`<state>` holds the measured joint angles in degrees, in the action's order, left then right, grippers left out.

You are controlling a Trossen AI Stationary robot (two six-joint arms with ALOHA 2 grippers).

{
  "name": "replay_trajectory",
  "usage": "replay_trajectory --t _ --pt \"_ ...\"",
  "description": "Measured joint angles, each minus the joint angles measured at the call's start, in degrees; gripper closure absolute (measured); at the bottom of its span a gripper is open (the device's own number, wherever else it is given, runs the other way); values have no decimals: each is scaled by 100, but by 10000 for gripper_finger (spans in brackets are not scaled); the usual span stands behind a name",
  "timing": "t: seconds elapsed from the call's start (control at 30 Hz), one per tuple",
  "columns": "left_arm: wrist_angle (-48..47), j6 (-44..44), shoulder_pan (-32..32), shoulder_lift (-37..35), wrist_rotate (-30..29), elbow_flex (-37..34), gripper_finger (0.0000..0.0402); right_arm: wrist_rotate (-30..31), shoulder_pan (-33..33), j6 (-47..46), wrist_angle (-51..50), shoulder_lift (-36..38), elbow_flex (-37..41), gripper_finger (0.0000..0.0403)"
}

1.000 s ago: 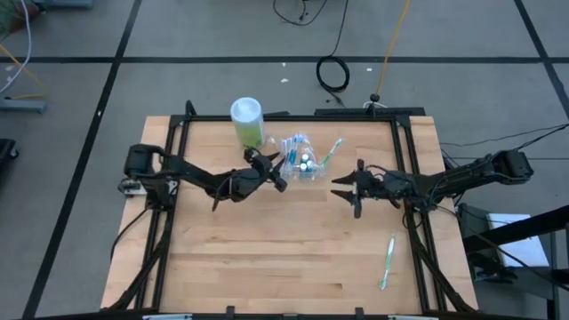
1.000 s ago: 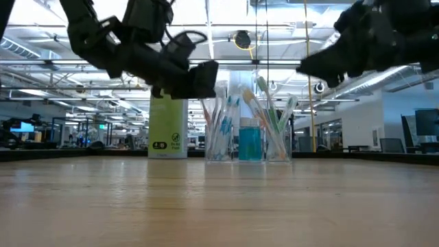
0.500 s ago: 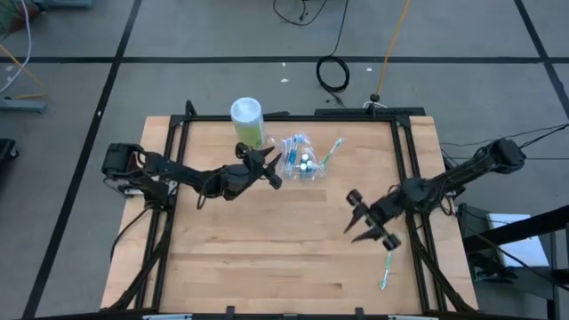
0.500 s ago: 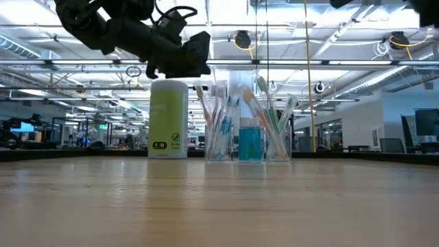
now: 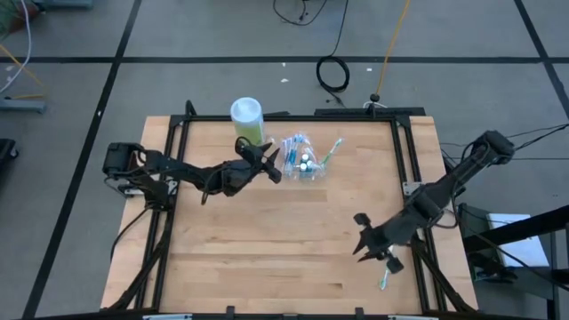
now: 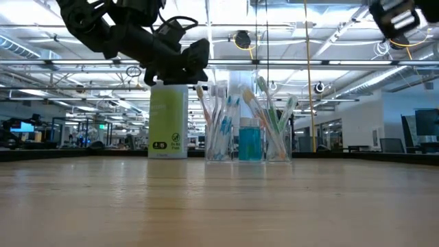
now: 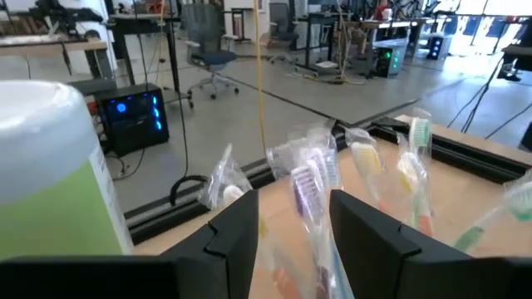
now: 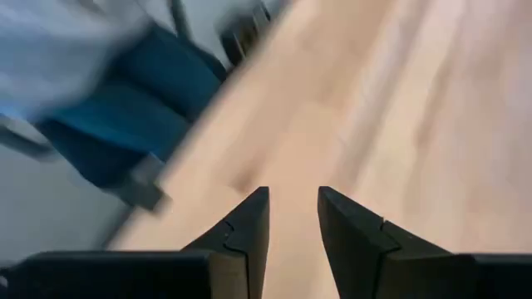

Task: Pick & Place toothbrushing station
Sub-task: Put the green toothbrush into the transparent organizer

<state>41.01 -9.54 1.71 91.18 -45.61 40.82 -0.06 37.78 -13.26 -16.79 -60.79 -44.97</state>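
The clear plastic cup (image 5: 302, 165) stands near the far edge of the wooden counter (image 5: 267, 249), holding a bunch of wrapped toothbrushes (image 6: 223, 120) and a blue tube (image 6: 250, 140). Just beside it, on the left arm's side, is the green canister (image 5: 248, 121) with its white lid.

The left claw (image 5: 271, 164) hangs above the counter close to the cup, between it and the canister. Its fingers (image 7: 378, 241) are parted with nothing between them; in the left wrist view the brush heads show through the gap, farther off.

One more green toothbrush (image 5: 386, 269) lies flat by itself near the front right corner of the counter, well apart from the cup. The right claw (image 5: 373, 249) is over that part of the counter, just beside the brush's end. Its fingers (image 8: 245, 232) stand narrowly apart with only bare wood showing between them — though the right wrist view is smeared, and the brush itself cannot be made out there. In the low view only a bit of the right arm shows at the upper corner.
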Motion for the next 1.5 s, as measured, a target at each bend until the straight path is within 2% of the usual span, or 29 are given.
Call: replay_trajectory --t 0.07,0.2,0.4,0.5,0.6,0.73,0.83,1.07,1.23,1.5 --pt "-66 -115 19 1 4 0 245 279 156 64 -393 -58 43 310" --pt "-67 -403 20 2 1 0 245 253 529 -311 -1295 -170 72 319" --pt "-85 -659 20 2 5 0 245 -870 1040 -1410 -2146 -606 79 309" --pt "-82 -790 20 2 3 0 245 -883 1207 -1563 -2046 -963 79 290" --pt "-82 -885 20 2 3 0 245 -876 1288 -1216 -1722 -1327 79 269" --pt "-82 -901 20 3 3 0 245 -891 1485 -265 -1341 -1753 79 256" --pt "-80 -901 20 2 3 0 245 -824 1698 463 -1142 -2044 79 256" --pt "-78 -881 20 3 5 0 245 -207 1956 1570 -913 -2682 63 270" --pt "-80 -863 20 3 5 2 245 -201 1972 1734 -835 -2788 64 295" --pt "-93 -863 20 4 5 2 245 -168 1969 1702 -666 -2758 74 377"
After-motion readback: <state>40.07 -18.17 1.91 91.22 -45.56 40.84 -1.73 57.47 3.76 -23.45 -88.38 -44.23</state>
